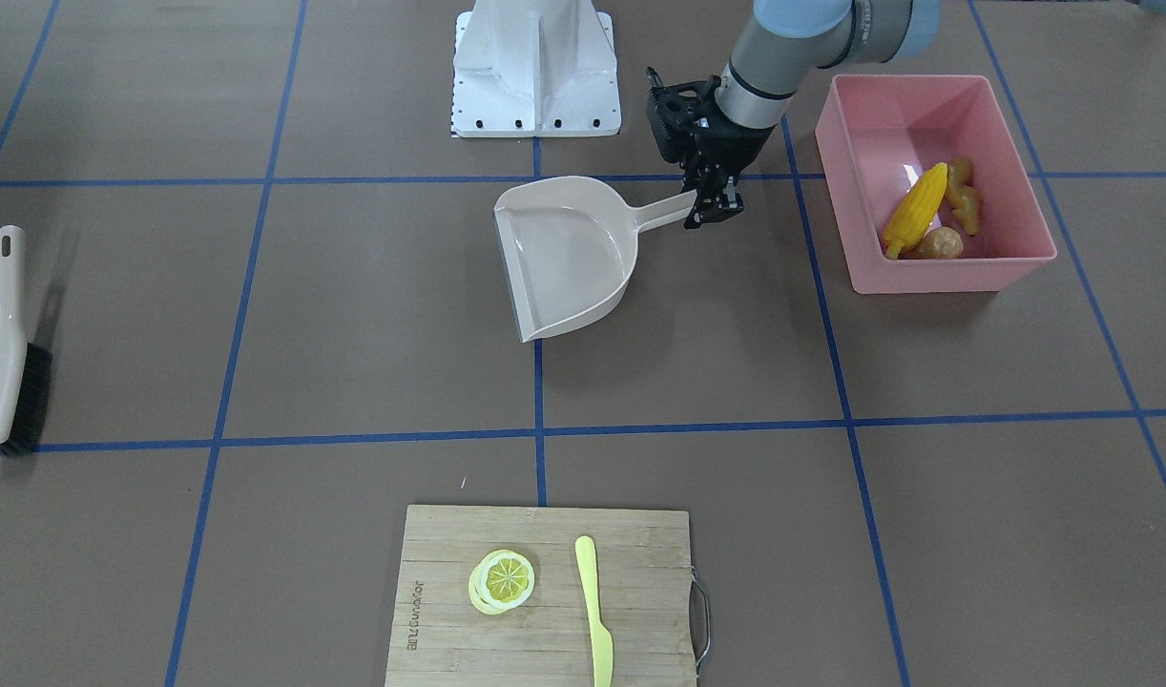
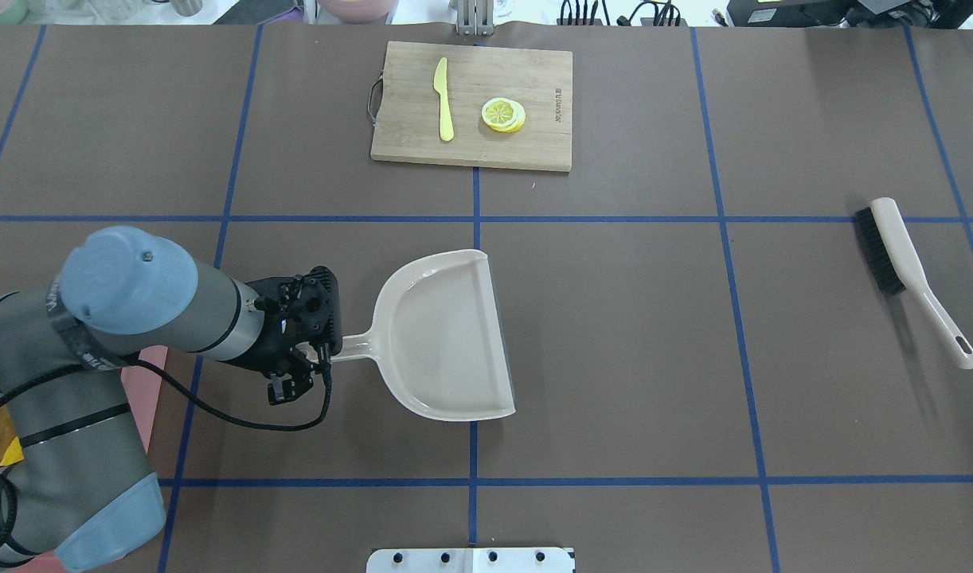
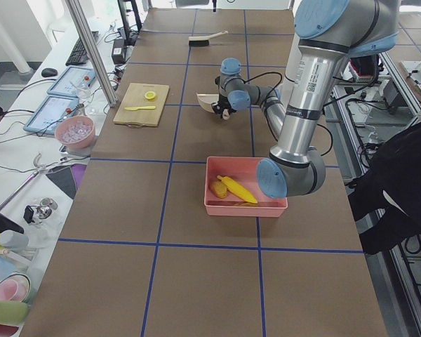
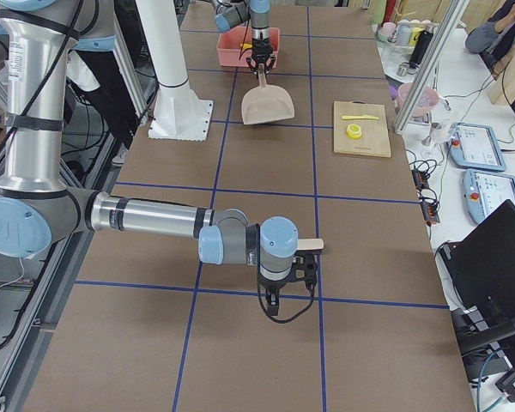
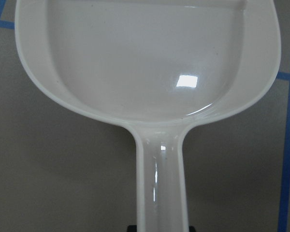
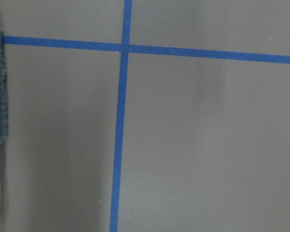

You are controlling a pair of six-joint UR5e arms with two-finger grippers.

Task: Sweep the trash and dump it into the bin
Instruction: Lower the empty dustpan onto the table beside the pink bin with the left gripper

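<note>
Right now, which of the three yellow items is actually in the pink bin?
The corn cob, lying in the bin beside the ginger root and potato. The lemon slice and the knife lie on the cutting board, well away from it.

Corn [image 1: 915, 222], ginger [image 1: 965, 196] and potato [image 1: 941, 244] lie in the pink bin [image 1: 926, 277].

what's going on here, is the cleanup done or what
Mostly done. The yellow toy corn cob, knobbly tan ginger root and small brown potato lie inside the rectangular pink plastic bin. The beige plastic dustpan is empty and held above the table, with the left end effector gripping its handle tip. The beige hand brush with black bristles lies apart, by the right arm.
</note>
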